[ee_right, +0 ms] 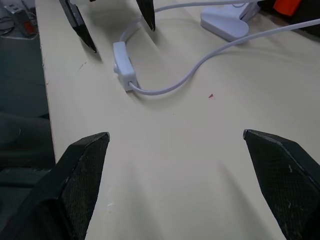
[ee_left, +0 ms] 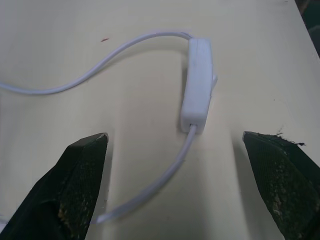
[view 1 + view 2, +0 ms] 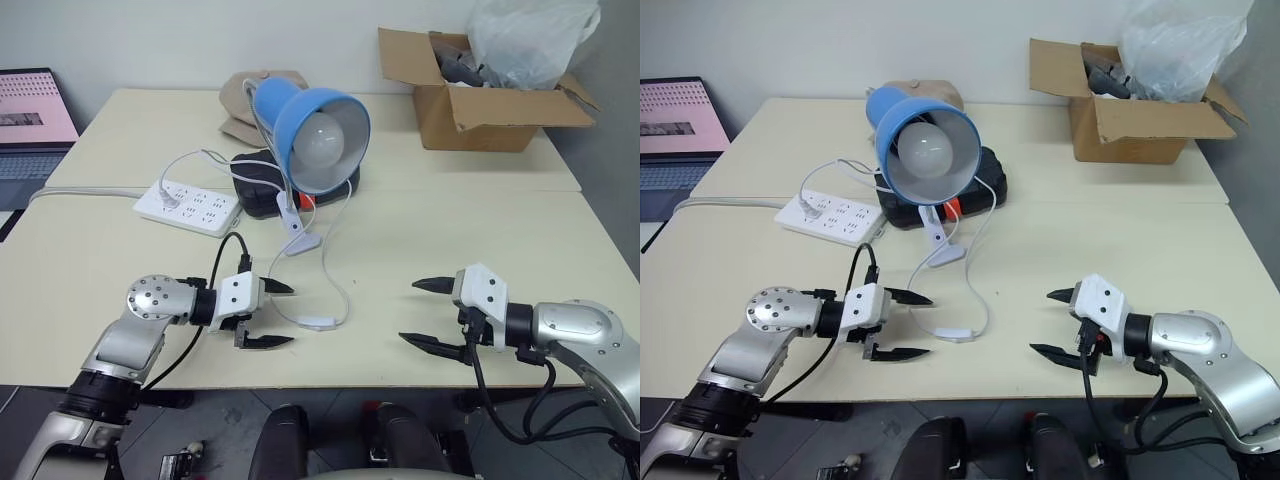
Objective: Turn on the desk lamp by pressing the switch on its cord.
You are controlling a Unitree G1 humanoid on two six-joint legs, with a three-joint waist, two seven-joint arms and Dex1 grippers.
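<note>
The desk lamp (image 3: 318, 124), with a blue shade and a white globe bulb, stands unlit at the table's middle on its white clip base (image 3: 298, 236). Its thin white cord (image 3: 338, 275) loops toward the front edge. The small white switch (image 3: 318, 323) lies flat there on the cord. My left gripper (image 3: 291, 315) is open and points right. Its tips sit just left of the switch, apart from it. In the left wrist view the switch (image 2: 196, 85) lies ahead, between the fingers (image 2: 80, 185). My right gripper (image 3: 407, 311) is open and empty, off to the switch's right.
A white power strip (image 3: 188, 207) with a grey cable lies at the left. A black case (image 3: 262, 182) sits behind the lamp's base. An open cardboard box (image 3: 480, 105) holding a plastic bag stands at the back right. A laptop (image 3: 30, 125) is at the far left.
</note>
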